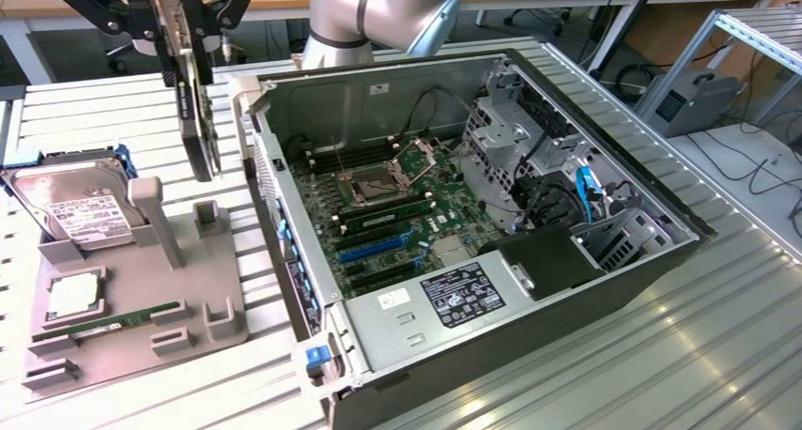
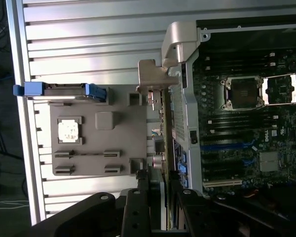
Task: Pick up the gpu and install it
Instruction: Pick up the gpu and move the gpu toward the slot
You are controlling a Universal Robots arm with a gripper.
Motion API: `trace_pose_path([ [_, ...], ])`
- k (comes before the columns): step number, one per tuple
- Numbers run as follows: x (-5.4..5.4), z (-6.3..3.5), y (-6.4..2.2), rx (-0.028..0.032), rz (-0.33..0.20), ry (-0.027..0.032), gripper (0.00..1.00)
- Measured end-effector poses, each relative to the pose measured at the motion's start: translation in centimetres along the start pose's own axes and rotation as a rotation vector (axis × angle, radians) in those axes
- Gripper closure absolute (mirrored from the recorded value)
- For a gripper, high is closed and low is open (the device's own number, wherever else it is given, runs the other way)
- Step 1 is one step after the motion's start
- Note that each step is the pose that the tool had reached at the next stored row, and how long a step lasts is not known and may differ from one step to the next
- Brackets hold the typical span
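The gpu (image 1: 197, 130) hangs on edge in the air, its long side running downward, with my gripper (image 1: 192, 45) shut on its upper part. It sits over the gap between the grey fixture plate (image 1: 126, 261) and the rear wall of the open computer case (image 1: 269, 195). In the wrist view the gpu (image 2: 163, 118) appears edge-on, with its silver bracket (image 2: 150, 74) at the far end. There my gripper (image 2: 158, 195) clamps it from both sides. The motherboard (image 1: 389, 214) lies exposed inside the case, with blue expansion slots (image 1: 376, 249).
The fixture plate holds a silver hard drive (image 1: 75, 205) with a white label, a CPU (image 1: 73, 294) and a narrow green RAM stick (image 1: 107, 325). A drive cage (image 1: 501, 148) and a power supply (image 1: 452, 303) fill the case's far and near parts. The ribbed metal table (image 1: 626, 355) extends around it.
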State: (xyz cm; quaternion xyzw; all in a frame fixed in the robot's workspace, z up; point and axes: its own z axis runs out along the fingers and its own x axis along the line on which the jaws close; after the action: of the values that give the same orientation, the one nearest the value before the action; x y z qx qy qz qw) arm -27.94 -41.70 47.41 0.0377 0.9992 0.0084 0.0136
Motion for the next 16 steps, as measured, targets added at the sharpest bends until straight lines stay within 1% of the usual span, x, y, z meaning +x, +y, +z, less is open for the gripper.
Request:
trace_pose_path([
  [16,-2.7,0.79,0.00,0.0000,0.000,0.0000,0.73],
])
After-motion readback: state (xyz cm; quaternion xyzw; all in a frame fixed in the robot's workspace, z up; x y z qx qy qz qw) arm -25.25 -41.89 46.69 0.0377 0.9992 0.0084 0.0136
